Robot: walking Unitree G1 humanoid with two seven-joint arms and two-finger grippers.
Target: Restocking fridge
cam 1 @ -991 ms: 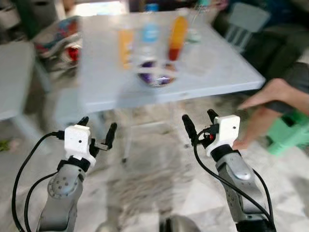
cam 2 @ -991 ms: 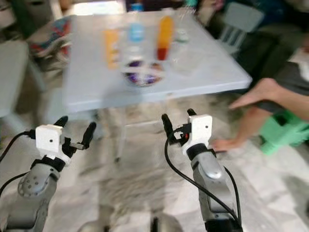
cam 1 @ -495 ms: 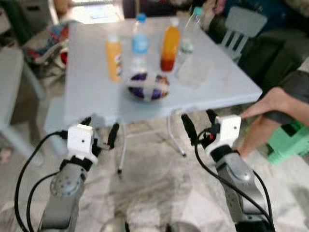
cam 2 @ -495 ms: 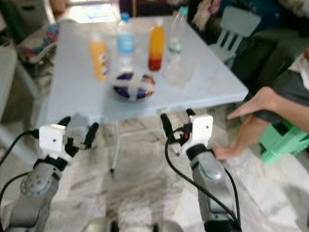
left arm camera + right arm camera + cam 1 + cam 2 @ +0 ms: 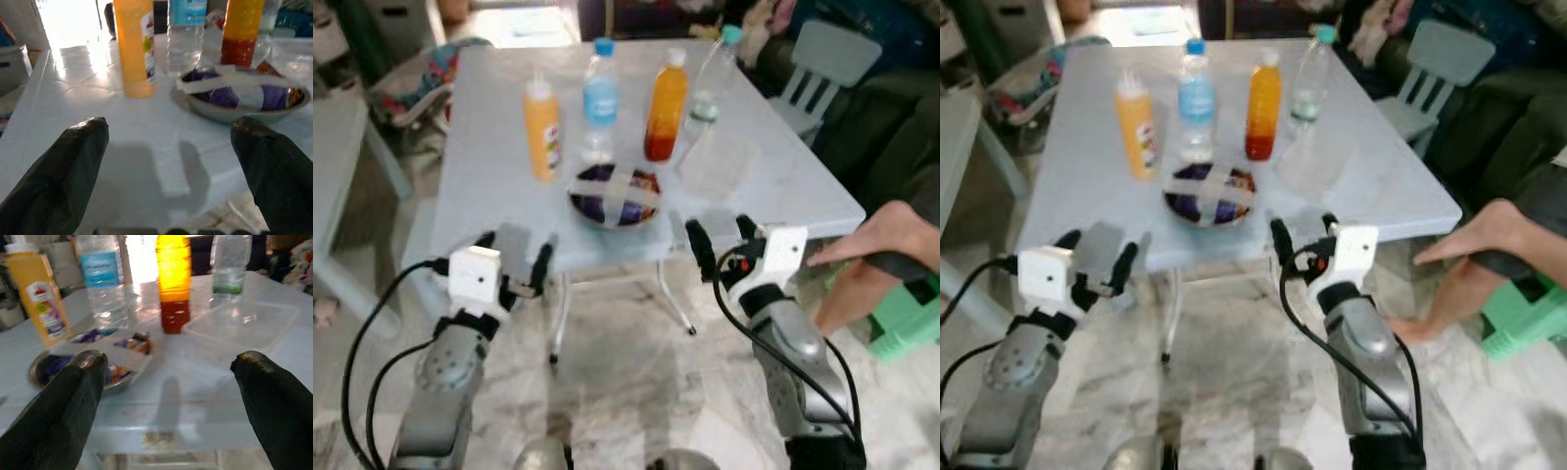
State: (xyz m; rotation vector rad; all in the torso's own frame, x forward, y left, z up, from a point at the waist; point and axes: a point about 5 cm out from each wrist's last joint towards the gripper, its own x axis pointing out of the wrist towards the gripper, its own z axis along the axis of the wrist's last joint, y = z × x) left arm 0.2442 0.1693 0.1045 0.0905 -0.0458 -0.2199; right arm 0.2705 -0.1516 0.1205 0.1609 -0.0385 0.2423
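On the pale blue table (image 5: 489,186) stand a yellow juice bottle (image 5: 541,130), a water bottle with a blue label (image 5: 599,100), an orange-and-red drink bottle (image 5: 666,106) and a clear bottle with a green cap (image 5: 710,80). In front of them sits a bowl (image 5: 615,195) of purple-wrapped items, with a clear plastic container (image 5: 718,163) to its right. My left gripper (image 5: 516,263) is open at the table's near edge, below the yellow bottle. My right gripper (image 5: 722,242) is open at the near edge, right of the bowl. Neither holds anything.
A person's bare leg and foot (image 5: 871,264) reach in at the right beside a green stool (image 5: 906,313). A small pale chair (image 5: 822,61) stands behind the table at the right. Another pale table (image 5: 337,147) is at the left. Marble floor (image 5: 626,382) lies below.
The camera has come closer to the table; the picture is sharper. Both grippers, still open, now stand at the table's near edge instead of well short of it.
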